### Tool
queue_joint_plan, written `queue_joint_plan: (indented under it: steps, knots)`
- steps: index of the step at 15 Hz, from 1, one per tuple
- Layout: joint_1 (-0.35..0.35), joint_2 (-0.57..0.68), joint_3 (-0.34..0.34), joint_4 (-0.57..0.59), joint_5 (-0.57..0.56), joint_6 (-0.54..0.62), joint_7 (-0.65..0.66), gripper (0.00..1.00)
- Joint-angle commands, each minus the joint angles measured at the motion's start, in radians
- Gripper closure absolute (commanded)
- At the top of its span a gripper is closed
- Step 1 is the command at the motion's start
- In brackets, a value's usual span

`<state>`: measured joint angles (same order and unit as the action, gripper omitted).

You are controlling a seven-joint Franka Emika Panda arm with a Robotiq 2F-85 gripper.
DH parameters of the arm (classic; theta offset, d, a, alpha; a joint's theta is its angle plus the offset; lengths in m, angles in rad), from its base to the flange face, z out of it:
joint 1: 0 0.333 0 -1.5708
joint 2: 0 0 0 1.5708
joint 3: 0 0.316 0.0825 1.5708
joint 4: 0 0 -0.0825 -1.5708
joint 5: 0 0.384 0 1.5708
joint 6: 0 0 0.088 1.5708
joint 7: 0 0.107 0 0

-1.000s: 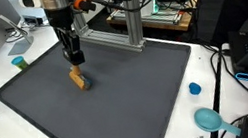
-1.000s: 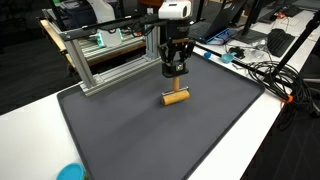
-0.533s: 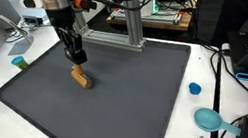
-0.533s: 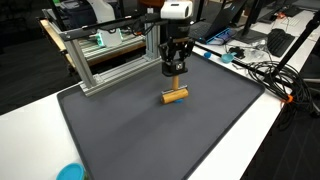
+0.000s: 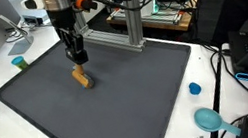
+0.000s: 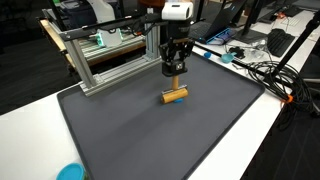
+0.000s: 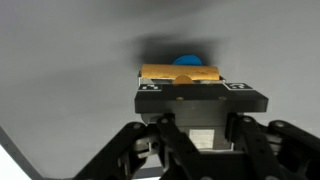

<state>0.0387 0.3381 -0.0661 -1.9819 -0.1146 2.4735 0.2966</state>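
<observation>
Directly beneath the black two-fingered Robotiq gripper (image 5: 79,59), which hangs low over the work surface, is a small tan wooden cylinder (image 5: 83,78); the fingers point straight down and hold the wood; how far the jaws are spread or drawn together around it cannot be told, since from outside the fingers read as one dark mass and the wrist view shows none of them clearly. The cylinder is held on its side above the dark grey rubber mat (image 5: 139,97), near its middle and somewhat towards the side where the frame stands; in the wrist view the wood stretches from side to side across the upper middle of the picture, its long axis in line with the broad face of the gripper's housing, neither end favoured; a blue rounded shape (image 7: 188,60) peeps out just beyond it, too blurred to identify. Behind the arm, a silver aluminium-profile frame (image 6: 112,78) runs along the mat's far edge; out on the white table (image 6: 25,135), well apart from the gripper, sit a small blue cap (image 5: 195,88), a teal round-headed scoop (image 5: 209,119) and a small green cylinder (image 5: 20,63).
</observation>
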Motion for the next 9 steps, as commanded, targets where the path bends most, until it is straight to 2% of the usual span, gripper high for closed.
queue_joint_plan:
  steps: [1,9]
  knots:
    - [-0.011,0.069,0.01,0.002,0.046,-0.064,-0.027,0.78]
    - [-0.002,0.066,0.001,-0.009,0.023,-0.107,-0.012,0.78]
